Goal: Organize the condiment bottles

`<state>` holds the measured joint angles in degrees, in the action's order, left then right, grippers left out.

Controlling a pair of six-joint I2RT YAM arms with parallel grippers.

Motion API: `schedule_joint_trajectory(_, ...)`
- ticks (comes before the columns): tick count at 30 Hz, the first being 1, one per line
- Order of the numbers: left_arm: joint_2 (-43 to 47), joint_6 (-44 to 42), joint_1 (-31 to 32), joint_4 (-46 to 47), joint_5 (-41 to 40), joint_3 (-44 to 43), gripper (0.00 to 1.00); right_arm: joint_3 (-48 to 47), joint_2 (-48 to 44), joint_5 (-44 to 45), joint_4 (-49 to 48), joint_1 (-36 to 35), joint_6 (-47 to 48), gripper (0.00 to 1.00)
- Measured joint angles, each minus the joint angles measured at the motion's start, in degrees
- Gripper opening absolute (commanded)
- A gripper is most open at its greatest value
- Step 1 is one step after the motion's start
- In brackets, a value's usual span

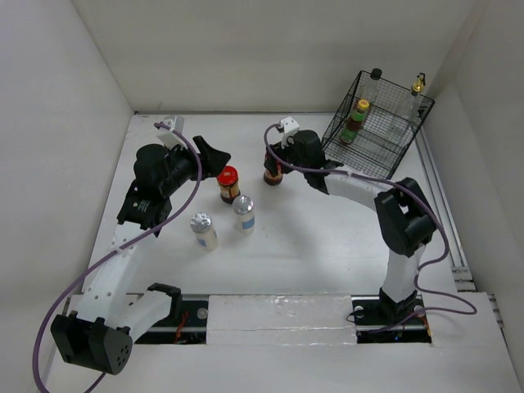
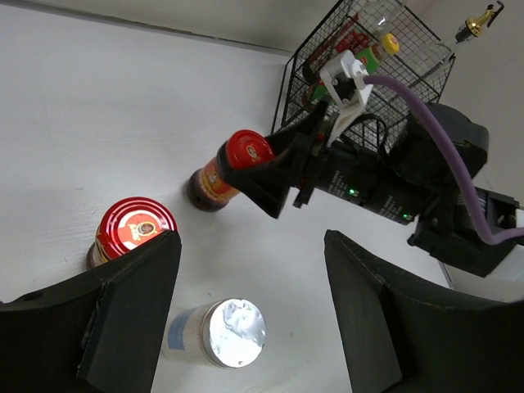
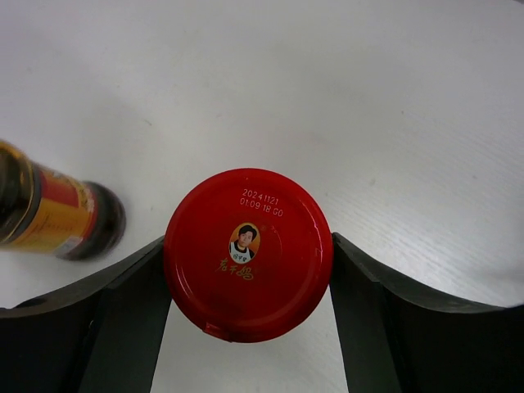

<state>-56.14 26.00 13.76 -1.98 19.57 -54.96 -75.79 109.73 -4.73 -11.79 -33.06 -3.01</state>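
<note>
My right gripper (image 1: 275, 167) is shut on a red-lidded dark jar (image 3: 248, 254), its fingers pressed on both sides of the lid; the jar also shows in the left wrist view (image 2: 232, 167). A second red-lidded jar (image 1: 228, 184) stands just left of it, right of my open, empty left gripper (image 1: 211, 157). Two silver-capped white shakers (image 1: 243, 213) (image 1: 202, 230) stand nearer the front. In the left wrist view one shaker (image 2: 232, 332) lies between the open fingers' lines, and the second jar (image 2: 131, 231) is by the left finger. A yellow-capped bottle (image 1: 358, 119) stands in the rack.
The black wire rack (image 1: 385, 139) stands at the back right corner, with a black-capped bottle (image 1: 376, 75) and a gold-topped clear bottle (image 1: 418, 84) at its far side. White walls enclose the table on the left, back and right.
</note>
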Motion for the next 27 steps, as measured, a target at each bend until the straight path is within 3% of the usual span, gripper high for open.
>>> schedule_joint_trajectory(9,0.0,0.0,0.0,0.0,0.22,0.0,0.67,10.75,-23.65,0.35,5.57,2.84,-1.79,0.46)
schedule_joint_trajectory(15,0.0,-0.02,0.0,0.02,0.79,0.0,0.67,11.91,-37.13,2.56,4.2,14.03,-3.34,0.46)
schedule_joint_trajectory(21,0.0,-0.02,0.0,0.02,1.33,0.0,0.67,11.41,-36.65,6.38,4.81,26.8,-3.74,0.43)
schedule_joint_trajectory(27,0.0,-0.02,0.0,0.02,1.42,0.0,0.67,8.39,-29.24,7.15,6.47,33.55,-4.15,0.42)
